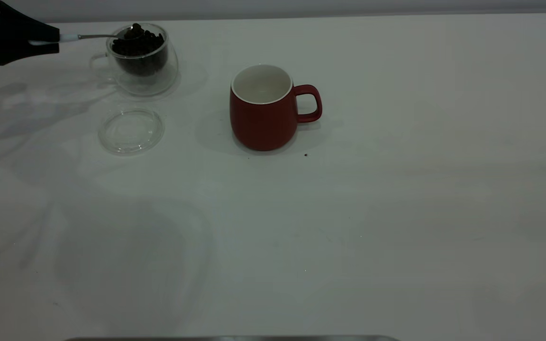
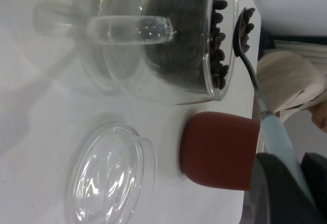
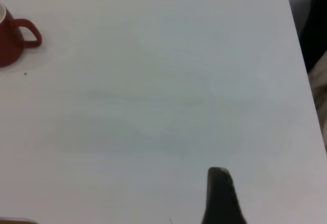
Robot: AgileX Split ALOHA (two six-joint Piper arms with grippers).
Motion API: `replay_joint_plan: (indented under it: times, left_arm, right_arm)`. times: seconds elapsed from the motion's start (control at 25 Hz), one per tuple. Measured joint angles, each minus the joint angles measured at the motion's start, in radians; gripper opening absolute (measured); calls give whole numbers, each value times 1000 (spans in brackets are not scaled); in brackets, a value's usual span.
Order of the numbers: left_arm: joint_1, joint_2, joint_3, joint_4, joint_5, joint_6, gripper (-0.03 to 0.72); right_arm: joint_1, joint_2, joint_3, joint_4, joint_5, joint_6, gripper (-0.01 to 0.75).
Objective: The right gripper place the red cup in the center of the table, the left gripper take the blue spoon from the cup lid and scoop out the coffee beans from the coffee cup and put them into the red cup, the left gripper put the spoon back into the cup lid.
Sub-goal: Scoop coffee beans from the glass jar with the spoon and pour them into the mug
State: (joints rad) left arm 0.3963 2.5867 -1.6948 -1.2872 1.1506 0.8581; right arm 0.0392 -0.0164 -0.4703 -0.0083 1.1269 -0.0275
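At the exterior view's upper left, the left gripper [image 1: 40,42] reaches in level, clamped on the spoon [image 1: 94,36] — its bowl heaped with beans over the glass cup [image 1: 142,59]. The lid [image 1: 131,130] lies below it; the red cup [image 1: 263,108] stands mid-table. The right gripper [image 3: 220,196] is cut off — it is open and empty.

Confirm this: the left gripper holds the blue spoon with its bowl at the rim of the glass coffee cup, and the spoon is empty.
Not quite. The left gripper does hold the blue spoon at the rim of the glass coffee cup, but the spoon is not empty: coffee beans sit in its bowl, as the left wrist view and exterior view show.
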Motion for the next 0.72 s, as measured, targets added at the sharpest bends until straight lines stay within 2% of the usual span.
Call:
replay_joint_plan:
  times: [0.72]
  left_arm:
    - [0, 0, 0, 31, 3, -77, 122]
  right_arm:
    - [0, 0, 0, 0, 0, 0, 531]
